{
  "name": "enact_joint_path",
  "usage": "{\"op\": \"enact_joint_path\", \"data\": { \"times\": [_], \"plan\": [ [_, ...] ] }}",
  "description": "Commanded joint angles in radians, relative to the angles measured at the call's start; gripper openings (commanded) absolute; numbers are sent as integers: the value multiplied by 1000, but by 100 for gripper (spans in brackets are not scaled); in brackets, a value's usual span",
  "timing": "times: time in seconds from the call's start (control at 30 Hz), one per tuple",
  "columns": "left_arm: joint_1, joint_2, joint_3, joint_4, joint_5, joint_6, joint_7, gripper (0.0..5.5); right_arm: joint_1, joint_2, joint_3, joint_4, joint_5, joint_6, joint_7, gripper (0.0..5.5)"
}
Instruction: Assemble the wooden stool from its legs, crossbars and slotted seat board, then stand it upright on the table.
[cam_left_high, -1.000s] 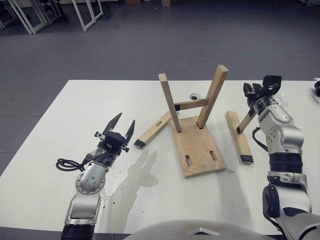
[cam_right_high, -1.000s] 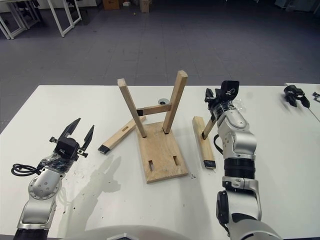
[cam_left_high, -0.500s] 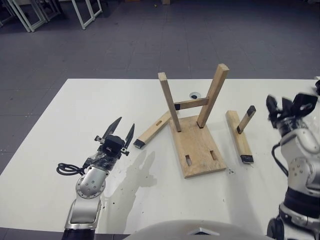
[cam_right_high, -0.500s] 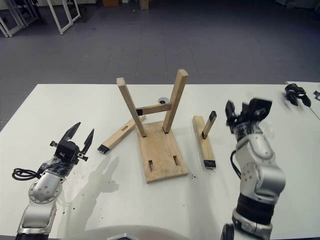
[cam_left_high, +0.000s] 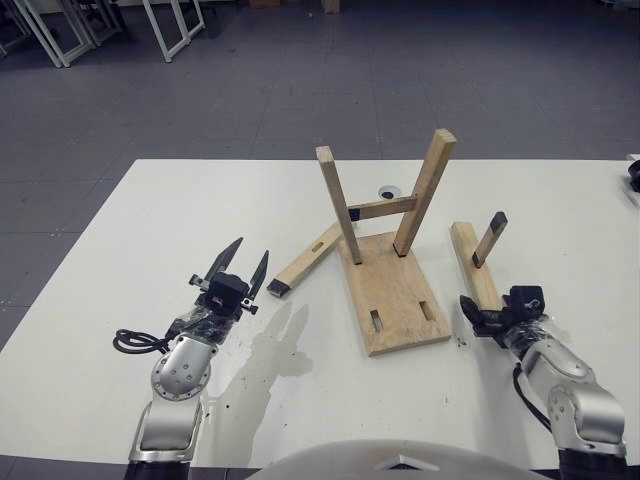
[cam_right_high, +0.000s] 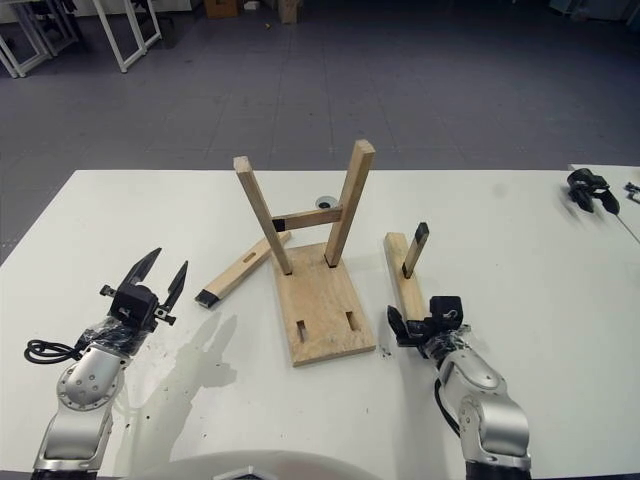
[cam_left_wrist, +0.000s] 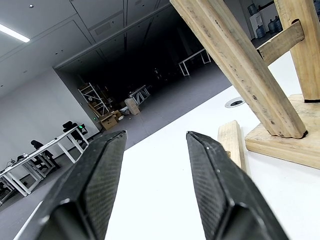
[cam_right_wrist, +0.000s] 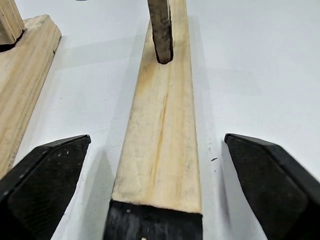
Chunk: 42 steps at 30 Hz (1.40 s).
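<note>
— How far along is the stool?

— About half, I judge; the seat board (cam_left_high: 395, 295) lies flat on the counter (cam_left_high: 150, 230) with two legs (cam_left_high: 338, 205) standing in its far slots, joined by a crossbar (cam_left_high: 385, 208); the two near slots (cam_left_high: 378, 320) are empty.

— And the other parts?

— One loose leg (cam_left_high: 305, 260) lies on my left of the board; the second loose leg (cam_left_high: 476, 270) lies on my right of it, with a short crossbar (cam_left_high: 489, 238) sticking up from it; both need fitting, then the stool must be turned upright.

— What are your pincers doing?

— My right pincer (cam_left_high: 495, 315) is spread wide, its fingers either side of the black-capped near end of the right-hand leg, gripping nothing; my left pincer (cam_left_high: 252, 248) is parted and empty, near the dark-tipped end of the left-hand leg.

— Anything you can't make out?

— Whether that short crossbar is seated fully or merely propped in its hole, I cannot tell; the far end of the left-hand leg runs behind a standing leg; how tightly the standing joints sit is hard to judge.
</note>
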Motion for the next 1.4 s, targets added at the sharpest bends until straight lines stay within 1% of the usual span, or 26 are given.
{"op": "enact_joint_path", "data": {
  "times": [0.03,0.13,0.27,0.5,0.6,0.7,0.73,0.83,0.9,1.07,1.1,1.23,1.27,1.37,1.4],
  "plan": [
    [-10,-1,-2,8,1,15,-1,219,-46,4,33,75,-76,-23,-46,425],
    [-24,0,-1,13,-2,18,-3,219,-66,22,38,106,-111,-66,-79,363],
    [-28,1,4,17,-4,16,-2,219,-94,37,35,97,-114,-91,-81,295],
    [-56,-1,2,23,-9,20,-1,219,-189,69,-3,63,-47,-29,-83,187],
    [-68,0,3,27,-13,22,-4,219,-228,57,-1,76,-46,-8,-79,143],
    [-73,3,3,32,-15,20,-7,219,-221,41,-7,76,-59,0,-73,96],
    [-70,2,3,31,-16,20,-8,219,-211,41,-12,63,-60,5,-78,72],
    [-59,-1,2,25,-15,21,-6,219,-172,47,-14,0,-60,51,-95,108],
    [-55,-3,3,23,-16,22,-5,219,-146,49,-10,-29,-60,81,-99,148],
    [-47,-4,1,21,-15,21,-5,219,-109,31,5,-21,-74,130,-90,230],
    [-48,-4,1,22,-15,22,-5,219,-105,28,5,-22,-76,139,-89,255],
    [-39,-7,1,20,-15,22,-3,219,-103,22,15,-19,-85,151,-91,308],
    [-37,-8,1,20,-15,21,-2,219,-103,21,18,-15,-87,151,-90,329],
    [-34,-11,1,22,-15,19,0,219,-114,18,23,-1,-94,155,-84,329],
    [-34,-11,1,23,-15,20,1,219,-119,15,26,3,-101,156,-83,311]
  ]
}}
